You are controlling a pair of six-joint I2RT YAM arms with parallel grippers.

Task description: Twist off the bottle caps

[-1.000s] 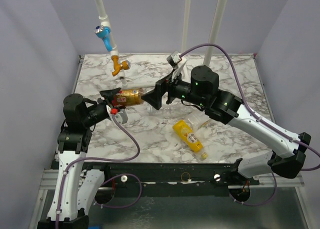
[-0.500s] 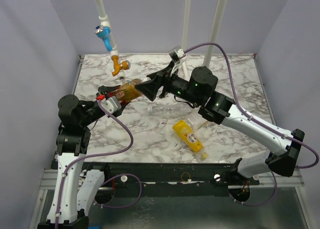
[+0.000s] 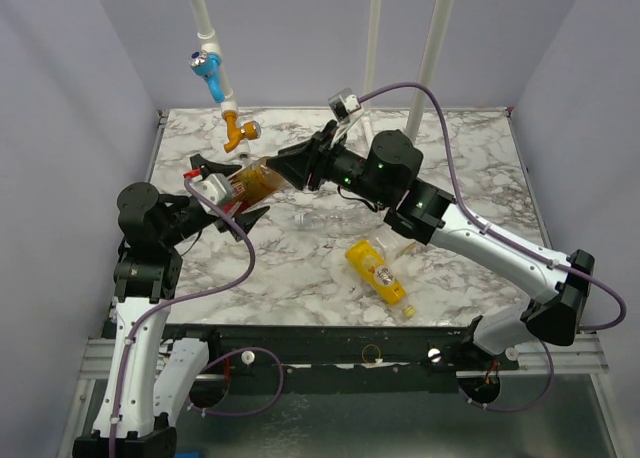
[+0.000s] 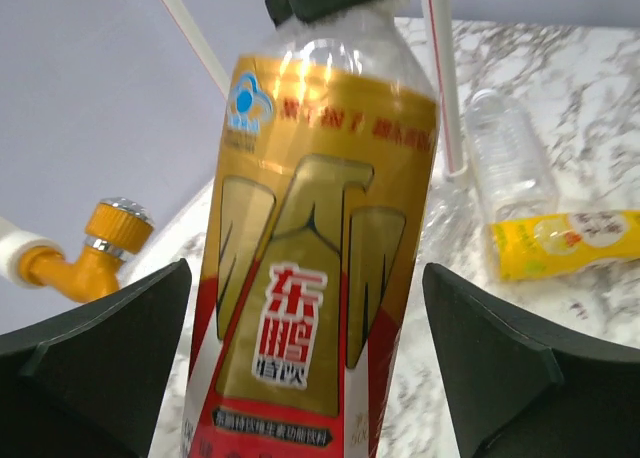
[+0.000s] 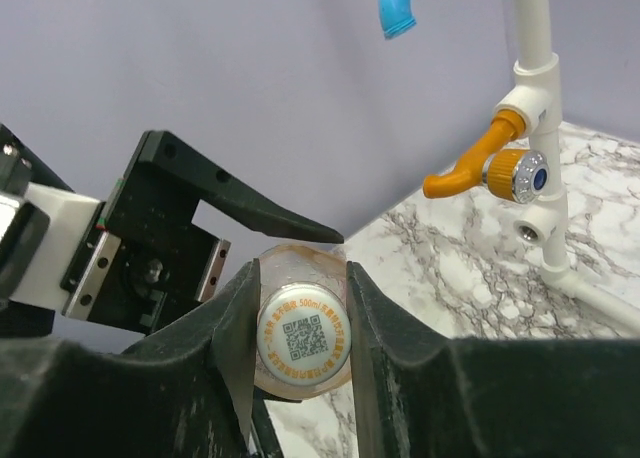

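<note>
Claws differ: the right claw (image 3: 278, 168) pinches the brown bottle (image 3: 252, 183) by its white cap (image 5: 303, 336); the left claw (image 3: 230, 189) gapes wide around its base.

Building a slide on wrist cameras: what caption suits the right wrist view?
Right gripper holds the brown bottle by its top, QR-coded cap facing the camera, orange tap behind.

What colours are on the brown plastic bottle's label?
Gold over red label; best in left wrist view.
</note>
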